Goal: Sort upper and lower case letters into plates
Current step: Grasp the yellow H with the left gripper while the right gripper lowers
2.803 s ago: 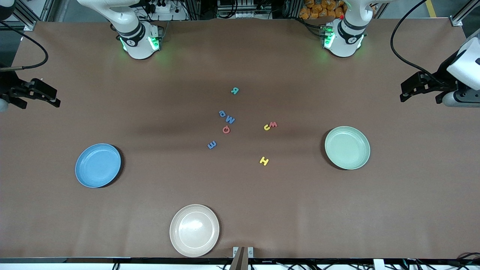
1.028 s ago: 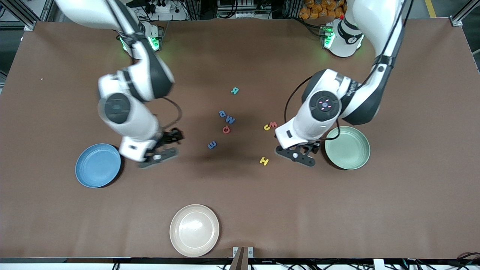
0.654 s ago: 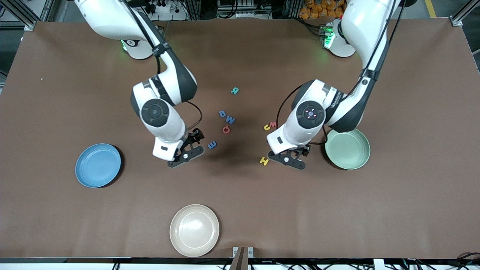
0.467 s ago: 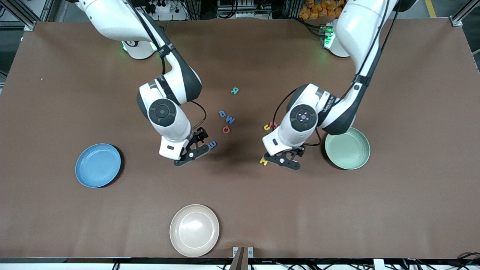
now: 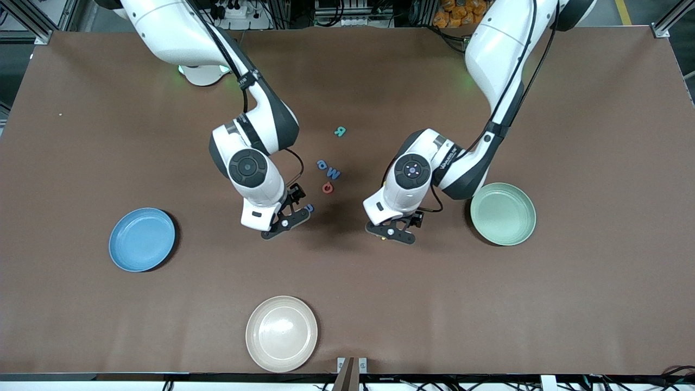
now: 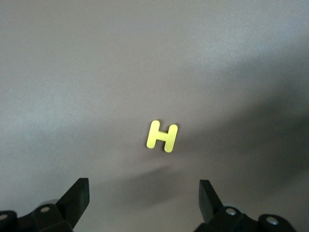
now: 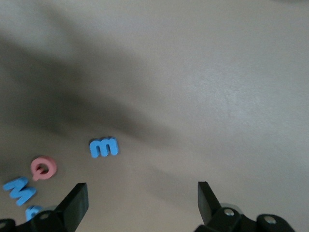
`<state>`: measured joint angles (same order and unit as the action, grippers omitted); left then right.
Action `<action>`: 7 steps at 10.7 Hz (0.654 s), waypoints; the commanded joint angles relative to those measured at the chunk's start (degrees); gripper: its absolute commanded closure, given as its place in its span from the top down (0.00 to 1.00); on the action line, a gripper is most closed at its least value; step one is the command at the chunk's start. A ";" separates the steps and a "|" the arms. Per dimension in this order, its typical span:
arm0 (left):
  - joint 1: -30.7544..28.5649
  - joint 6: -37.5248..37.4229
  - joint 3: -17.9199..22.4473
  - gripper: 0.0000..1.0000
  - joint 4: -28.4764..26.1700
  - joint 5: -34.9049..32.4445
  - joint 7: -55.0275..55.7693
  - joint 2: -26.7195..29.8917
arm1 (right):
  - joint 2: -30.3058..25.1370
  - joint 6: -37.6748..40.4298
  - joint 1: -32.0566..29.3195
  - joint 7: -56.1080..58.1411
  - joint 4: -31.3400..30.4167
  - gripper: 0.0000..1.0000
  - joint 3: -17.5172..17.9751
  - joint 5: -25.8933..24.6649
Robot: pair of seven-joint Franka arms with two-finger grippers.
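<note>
Loose letters lie mid-table: a teal R [image 5: 340,131], a blue p [image 5: 321,163], a blue M [image 5: 332,173], a red Q [image 5: 327,188] and a blue m [image 5: 309,207], half covered by the right hand. My right gripper [image 5: 286,222] hovers open beside the blue m [image 7: 104,147]. Nothing is between the jaws of the right gripper [image 7: 140,198]. My left gripper [image 5: 391,234] hangs open over a yellow H [image 6: 162,136], which the hand hides from the front. The left gripper [image 6: 144,198] holds nothing. The sky-blue plate [image 5: 141,239] and the mint plate [image 5: 503,213] are bare.
A cream plate [image 5: 281,333] sits near the table edge closest to the front camera. The left arm's wrist covers the spot near the mint plate. The red Q [image 7: 44,167] and blue M [image 7: 19,190] show in the right wrist view.
Both arms have swung in from the table's ends to the letters. The right gripper came to the blue m and the left over the yellow H. Both stayed open.
</note>
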<state>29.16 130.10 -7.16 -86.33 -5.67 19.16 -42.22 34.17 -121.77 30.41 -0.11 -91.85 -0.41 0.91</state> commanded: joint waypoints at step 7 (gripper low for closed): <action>1.43 8.77 0.75 0.92 0.90 -4.96 1.32 -5.77 | 3.88 -14.63 6.31 -3.22 -7.73 1.00 -0.29 -0.38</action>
<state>29.82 138.42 -7.10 -86.26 -8.87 19.16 -47.62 38.88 -135.05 34.80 -1.30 -97.74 -0.38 0.92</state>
